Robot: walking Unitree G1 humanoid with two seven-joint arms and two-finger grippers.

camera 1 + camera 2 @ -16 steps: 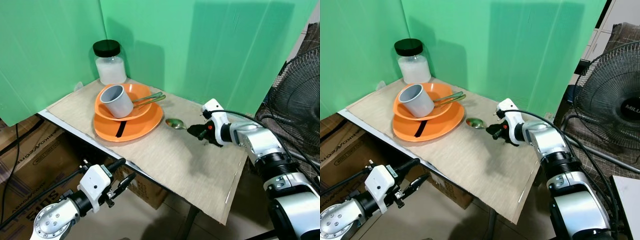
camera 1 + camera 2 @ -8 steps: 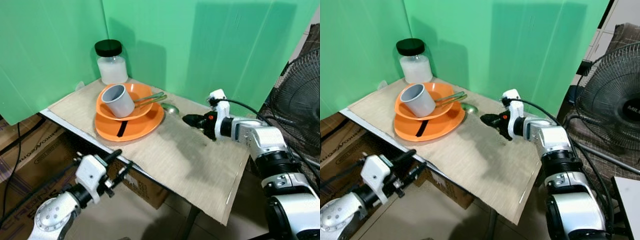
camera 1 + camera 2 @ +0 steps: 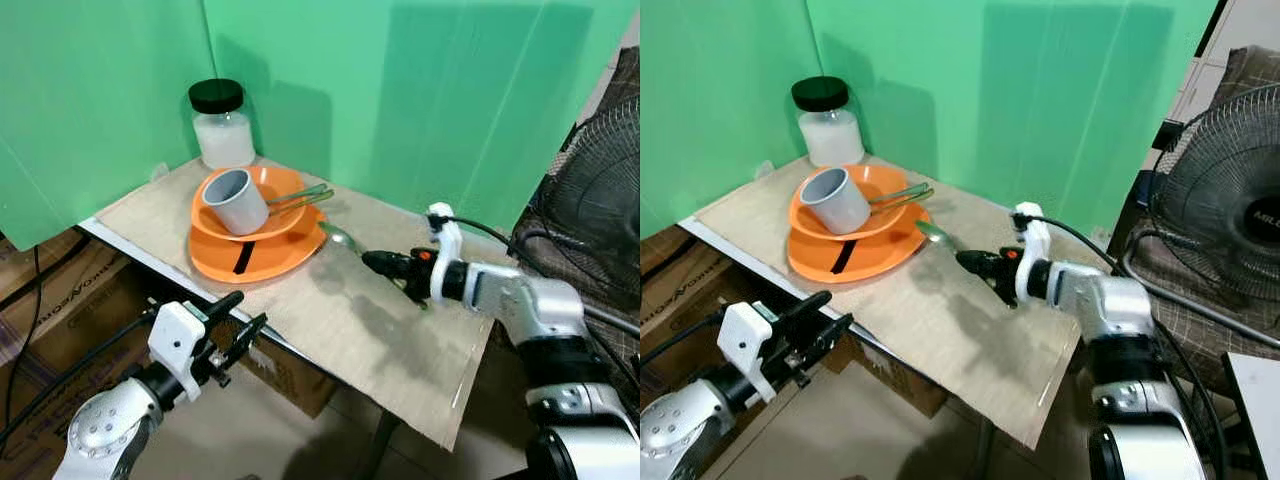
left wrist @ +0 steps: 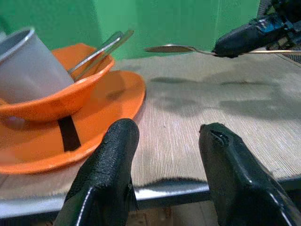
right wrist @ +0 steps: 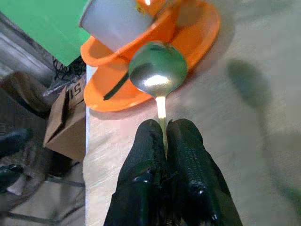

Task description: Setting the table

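Since a moment ago, right pincer (image 3: pixel 378 262) has drawn back, clamped on the spoon (image 3: pixel 341 238) held above the bench (image 3: pixel 380 330), bowl toward the orange plate (image 3: pixel 260 258). Left pincer (image 4: pixel 169 155) hangs parted just off the bench's edge.

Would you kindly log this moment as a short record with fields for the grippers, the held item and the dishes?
right gripper: shut on spoon, held above the table
left gripper: open, just off the table's front edge
plate: orange, on the table
bowl: orange, on the plate
cup: grey, tilted in the bowl
utensils: resting in the bowl
jar: black lid, behind the plate
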